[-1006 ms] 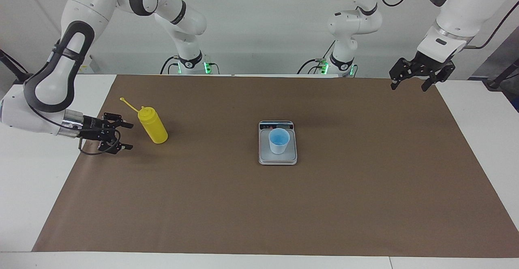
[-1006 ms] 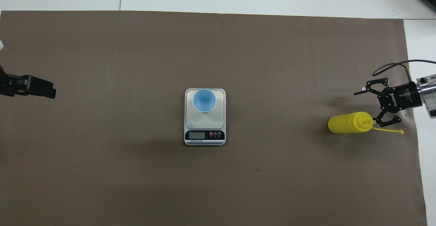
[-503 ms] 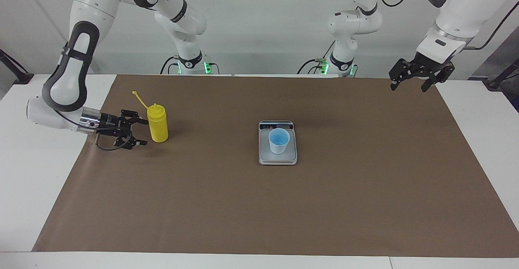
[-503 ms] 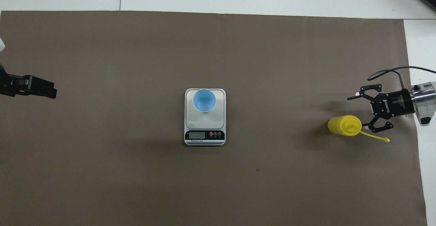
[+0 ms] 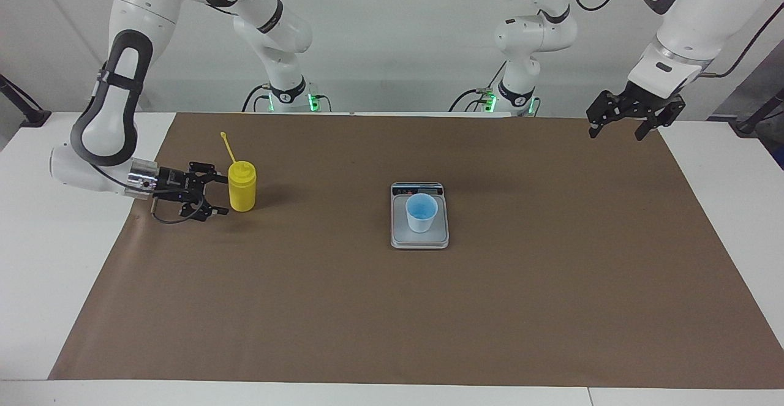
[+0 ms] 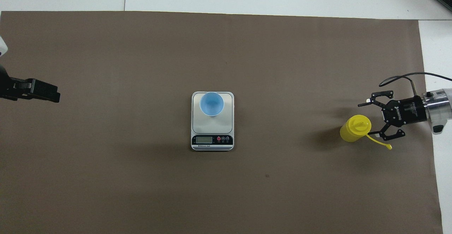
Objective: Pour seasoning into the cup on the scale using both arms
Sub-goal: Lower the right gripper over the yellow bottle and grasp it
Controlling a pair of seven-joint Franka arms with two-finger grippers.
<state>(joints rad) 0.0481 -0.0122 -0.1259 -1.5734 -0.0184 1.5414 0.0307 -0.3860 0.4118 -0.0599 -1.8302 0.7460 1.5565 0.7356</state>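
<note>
Now upright on the brown mat (image 5: pixel 367 308), the yellow squeeze bottle (image 5: pixel 242 187), no longer leaning as a second ago, tethered cap strap (image 5: pixel 226 147) sticking up and back from the nozzle. Stands toward the right arm's end of the table, well apart from the scale (image 5: pixel 419 216). Right gripper (image 5: pixel 215 195) low beside it, moved in closer than a second ago, fingers (image 6: pixel 366 103) spread wide with the tips reaching the bottle's flank; not yet closed on it, and cannot tell whether a tip touches. Has apparently been pushing or nudging the bottle to vertical, which leaves the body presented squarely for a side grasp. Probably next: slide the open claw around the cylinder and clamp at mid-height. Risk of tipping the bottle again if one finger strikes first.

Light blue cup (image 5: pixel 422 212) sitting on the weighing plate of the silver kitchen scale, at the middle of the table, empty of anything visible. Unmoved across the last second.

Left gripper (image 5: pixel 614 127) waiting raised over the mat's edge at the left arm's end, fingers apart, holding nothing. Pouring not started.
</note>
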